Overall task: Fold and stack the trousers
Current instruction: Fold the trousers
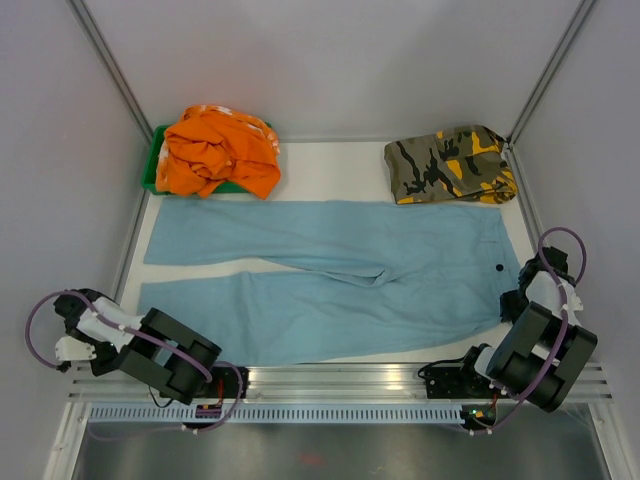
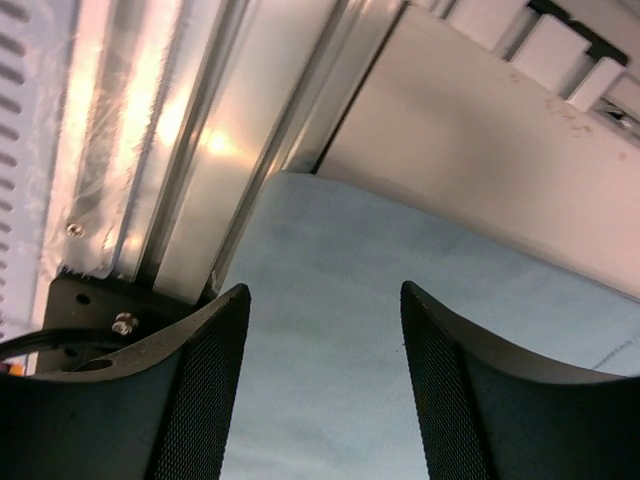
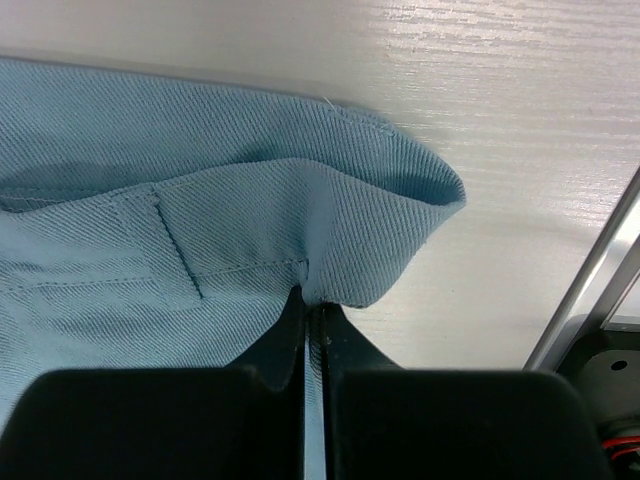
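Trousers (image 1: pixel 330 275) lie flat across the tabletop (image 1: pixel 330 165), waist toward your right and both legs running left. Your right pincer (image 3: pixel 312 318) is pinching the near corner of the waistband, and the cloth bunches into a soft lip above its tips. Your left pincer (image 2: pixel 325 300) hangs spread over the near leg beside the rail (image 2: pixel 200 150), gripping nothing. Expect thin, light, limp cloth that sags and drags rather than holding its shape. You likely need both ends lifted together, so take the leg at its edge, where a hem should give a firmer bite.
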`<state>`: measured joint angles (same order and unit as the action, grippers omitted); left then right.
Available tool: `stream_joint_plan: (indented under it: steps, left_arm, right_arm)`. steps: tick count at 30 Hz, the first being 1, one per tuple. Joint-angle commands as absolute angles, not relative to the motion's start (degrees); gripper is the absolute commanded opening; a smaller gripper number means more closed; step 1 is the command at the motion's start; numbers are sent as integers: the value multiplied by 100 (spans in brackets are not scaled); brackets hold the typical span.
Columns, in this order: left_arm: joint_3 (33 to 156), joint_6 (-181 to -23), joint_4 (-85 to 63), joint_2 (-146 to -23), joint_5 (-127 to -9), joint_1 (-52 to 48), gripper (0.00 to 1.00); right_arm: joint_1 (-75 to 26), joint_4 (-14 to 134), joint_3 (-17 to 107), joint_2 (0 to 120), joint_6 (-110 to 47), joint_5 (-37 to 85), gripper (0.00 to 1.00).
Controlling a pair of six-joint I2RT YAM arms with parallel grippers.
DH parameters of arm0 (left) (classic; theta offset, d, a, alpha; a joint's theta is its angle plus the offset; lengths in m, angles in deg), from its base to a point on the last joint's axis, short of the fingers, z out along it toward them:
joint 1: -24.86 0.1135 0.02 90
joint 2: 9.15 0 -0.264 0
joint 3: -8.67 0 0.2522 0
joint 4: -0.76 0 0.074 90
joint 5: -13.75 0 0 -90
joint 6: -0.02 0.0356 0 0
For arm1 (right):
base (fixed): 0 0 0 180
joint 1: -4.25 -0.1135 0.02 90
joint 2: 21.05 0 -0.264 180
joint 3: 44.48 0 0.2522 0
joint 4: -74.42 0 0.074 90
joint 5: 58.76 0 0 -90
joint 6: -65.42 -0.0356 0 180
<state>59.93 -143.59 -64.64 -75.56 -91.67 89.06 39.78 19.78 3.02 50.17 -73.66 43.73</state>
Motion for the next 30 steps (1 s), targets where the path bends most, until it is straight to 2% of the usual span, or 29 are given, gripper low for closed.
stream_joint_plan:
  steps: [1,6,10,13,18,26,30]
  left_arm:
    - [5795,-13657,-5538,-7261,-8856,8928,67]
    - [5460,-13674,-5185,-6935,-8855,8928,69]
    - [5714,-14112,-5719,-7198,-9276,8928,93]
    - [5960,-14332,-6080,-7585,-9654,8919,98]
    - [5988,-14229,-5907,-7849,-9726,8928,97]
    - [5355,-14219,-5177,-7357,-9541,8928,91]
    - [5215,-14403,-5019,-7419,-9488,8937,84]
  right_arm:
    - [3950,2032,127,5348,-7371,4082,1]
    - [3950,2067,109,5348,-7415,4012,1]
    - [3950,2067,110,5348,-7406,4073,1]
    - [3941,2093,83,5339,-7432,4082,1]
    - [3950,2137,101,5374,-7467,4074,1]
    - [3950,2049,180,5348,-7485,4161,1]
    - [3950,2040,154,5295,-7555,4144,1]
